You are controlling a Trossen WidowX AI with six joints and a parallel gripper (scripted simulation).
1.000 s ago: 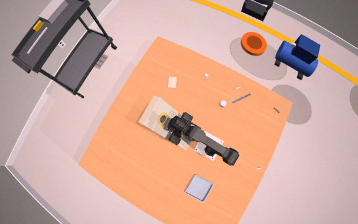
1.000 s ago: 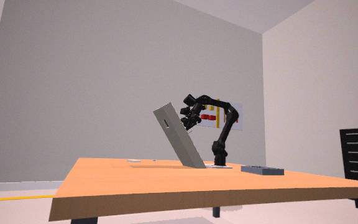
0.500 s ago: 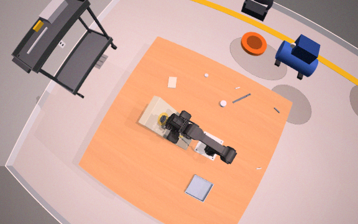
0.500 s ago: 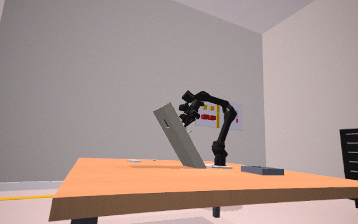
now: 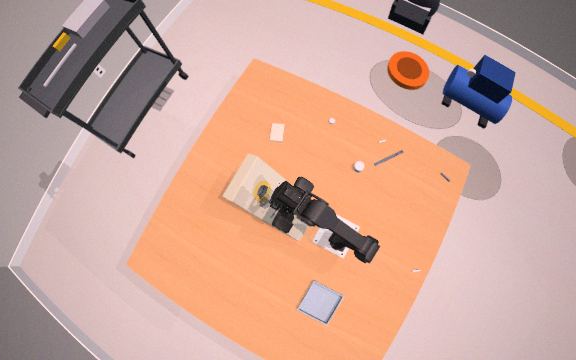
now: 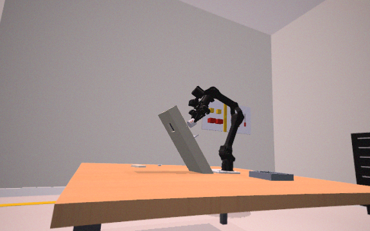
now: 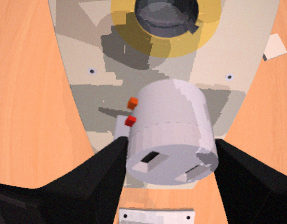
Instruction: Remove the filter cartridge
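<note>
The white round filter cartridge (image 7: 171, 112) (image 6: 191, 123) is out of the panel, its two-slotted face toward the wrist camera; orange and red tabs show on its left side. My gripper (image 7: 171, 145) (image 6: 194, 120) is shut on it, one black finger on each side near the slotted face. The cartridge is held in front of the tilted service panel (image 5: 244, 176) (image 6: 188, 142) (image 7: 74, 30), below the open dark socket (image 7: 166, 12) with its yellow ring. The grey-blue tray (image 5: 320, 302) (image 6: 282, 177) lies apart on the table and looks bare. In the top view the arm hides the cartridge.
A small light ledge (image 6: 196, 136) (image 7: 121, 125) juts from the panel's face below the cartridge. The white base plate (image 5: 321, 236) (image 7: 156, 216) is at the panel's foot. A pale block (image 5: 277, 132), a white round piece (image 5: 359, 166) and a dark rod (image 5: 389, 158) lie on the table.
</note>
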